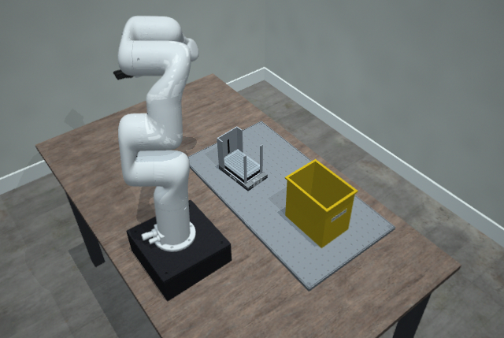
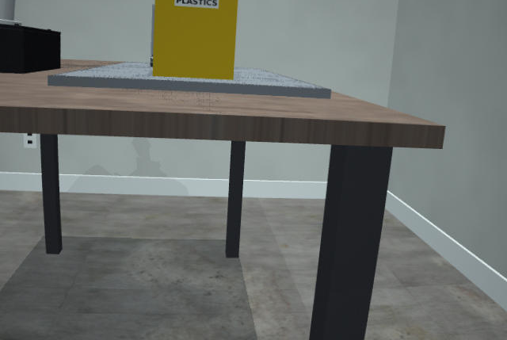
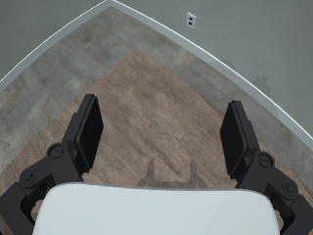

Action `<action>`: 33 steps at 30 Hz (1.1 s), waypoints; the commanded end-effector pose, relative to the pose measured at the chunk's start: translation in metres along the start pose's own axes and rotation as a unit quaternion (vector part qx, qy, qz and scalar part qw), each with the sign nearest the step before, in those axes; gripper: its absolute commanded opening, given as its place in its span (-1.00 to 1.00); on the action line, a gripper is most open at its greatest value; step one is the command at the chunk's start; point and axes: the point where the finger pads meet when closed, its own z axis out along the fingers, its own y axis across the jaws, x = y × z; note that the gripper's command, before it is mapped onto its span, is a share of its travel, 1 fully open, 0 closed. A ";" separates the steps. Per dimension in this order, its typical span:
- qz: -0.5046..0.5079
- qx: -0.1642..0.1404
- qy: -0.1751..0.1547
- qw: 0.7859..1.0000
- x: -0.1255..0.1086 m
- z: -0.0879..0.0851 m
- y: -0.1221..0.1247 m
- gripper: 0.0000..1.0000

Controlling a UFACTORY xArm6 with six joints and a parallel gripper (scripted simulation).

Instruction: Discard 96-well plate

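Note:
The stack rack K1 stands on the grey perforated baseplate (image 1: 284, 199), with the white 96-well plate (image 1: 242, 162) on top between its posts; the lower plate is mostly hidden beneath it. The yellow plastics bin W1 (image 1: 319, 202) stands upright to the right of the rack, and it shows labelled PLASTICS in the exterior view (image 2: 196, 17). My gripper (image 3: 162, 113) is open and empty, held high over the far corner of the table, well away from the rack. In the top view only a dark fingertip (image 1: 121, 75) shows behind the arm.
The arm's black base block (image 1: 179, 250) sits at the table's front left. The wooden table's edges and corner lie below the gripper in the wrist view. The bin hides the rack in the exterior view.

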 end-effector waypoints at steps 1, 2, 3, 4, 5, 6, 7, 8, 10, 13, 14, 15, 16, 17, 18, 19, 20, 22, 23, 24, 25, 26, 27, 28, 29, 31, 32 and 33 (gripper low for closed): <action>0.007 0.000 -0.023 1.000 -0.010 -0.015 -0.001 1.00; 0.007 0.000 -0.023 1.000 -0.010 -0.015 -0.001 1.00; 0.007 0.000 -0.023 1.000 -0.010 -0.015 -0.001 1.00; 0.013 -0.001 -0.039 0.999 -0.013 -0.019 -0.002 1.00; 0.015 -0.001 -0.042 0.999 -0.016 -0.022 -0.002 1.00; 0.015 -0.001 -0.042 0.999 -0.020 -0.026 -0.003 1.00; 0.015 -0.001 -0.042 0.999 -0.023 -0.030 -0.003 1.00; 0.021 -0.002 -0.058 0.998 -0.026 -0.034 -0.004 1.00; 0.029 -0.004 -0.078 0.997 -0.033 -0.041 -0.005 1.00; 0.029 -0.004 -0.078 0.997 -0.040 -0.050 -0.006 1.00; 0.035 -0.006 -0.093 0.995 -0.043 -0.054 -0.007 1.00; 0.042 -0.008 -0.108 0.993 -0.046 -0.058 -0.007 1.00; 0.044 -0.009 -0.113 0.993 -0.049 -0.062 -0.008 1.00; 0.044 -0.009 -0.113 0.993 -0.052 -0.066 -0.009 1.00; 0.044 -0.008 -0.113 0.993 -0.056 -0.070 -0.009 1.00; 0.044 -0.008 -0.113 0.993 -0.056 -0.070 -0.009 1.00; 0.044 -0.008 -0.113 0.993 -0.056 -0.070 -0.009 1.00; 0.057 -0.014 -0.143 0.988 -0.062 -0.078 -0.011 1.00; 0.059 -0.015 -0.149 0.987 -0.065 -0.082 -0.011 1.00; 0.059 -0.015 -0.149 0.987 -0.068 -0.085 -0.012 1.00; 0.059 -0.015 -0.149 0.987 -0.071 -0.089 -0.013 1.00; 0.059 -0.015 -0.149 0.987 -0.073 -0.092 -0.013 1.00; 0.065 -0.018 -0.164 0.984 -0.076 -0.096 -0.014 1.00; 0.072 -0.021 -0.178 0.981 -0.079 -0.100 -0.015 1.00; 0.075 -0.023 -0.184 0.980 -0.082 -0.104 -0.016 1.00; 0.075 -0.023 -0.184 0.980 -0.088 -0.112 -0.017 1.00; 0.075 -0.023 -0.184 0.980 -0.089 -0.114 -0.018 1.00; 0.081 -0.027 -0.199 0.976 -0.092 -0.119 -0.018 1.00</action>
